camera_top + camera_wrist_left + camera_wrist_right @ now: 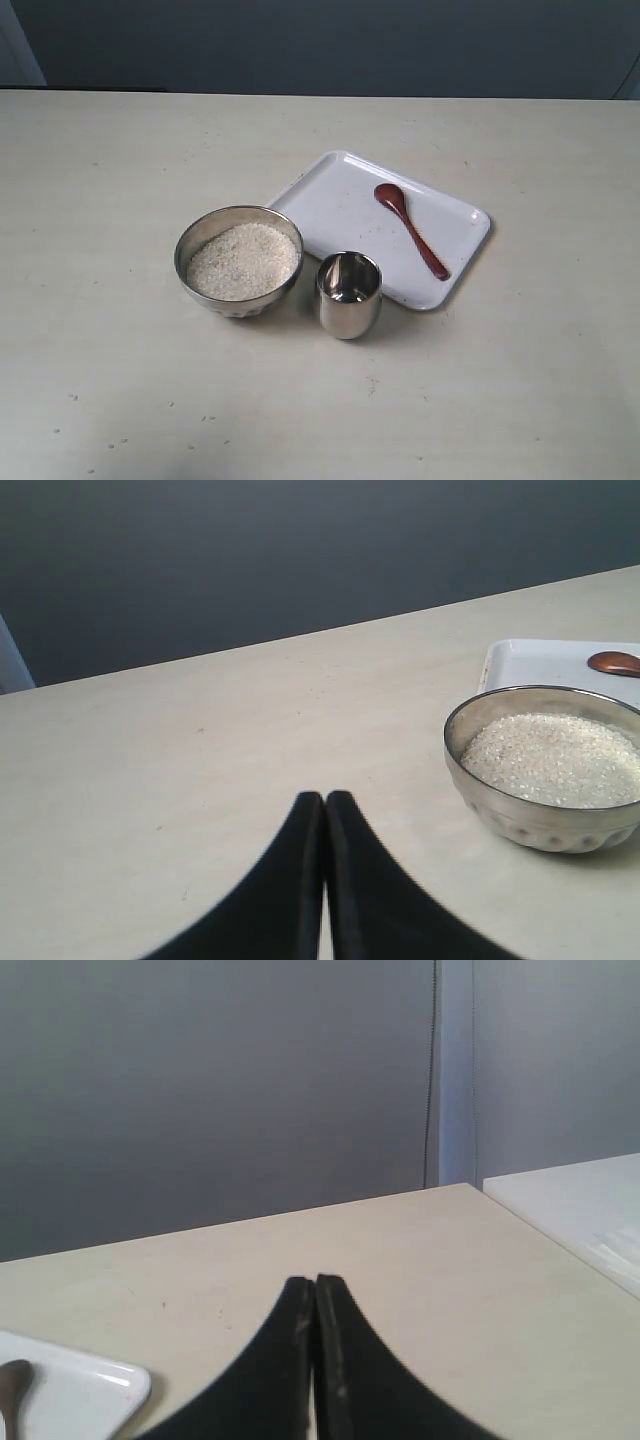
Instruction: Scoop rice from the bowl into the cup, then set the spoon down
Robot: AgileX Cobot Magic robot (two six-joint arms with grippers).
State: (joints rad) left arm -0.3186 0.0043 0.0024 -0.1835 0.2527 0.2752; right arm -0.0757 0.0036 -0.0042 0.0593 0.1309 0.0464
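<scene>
A pale beige tabletop point(120, 400) is seen, matt and evenly lit, and small dark specks are scattered toward its near edge. Beyond the far edge a dark blue-grey wall point(320, 45) is shown, with a paler strip point(15, 45) at the far left corner. In the right wrist view a thin dark line point(435, 1070) is seen running down the wall, and a second white surface point(580, 1210) is placed beside the table's edge.

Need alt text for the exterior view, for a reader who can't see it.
A steel bowl of white rice sits on a beige table, with a smaller steel cup just to its right. Behind them, a dark reddish-brown wooden spoon lies on a white tray.
</scene>
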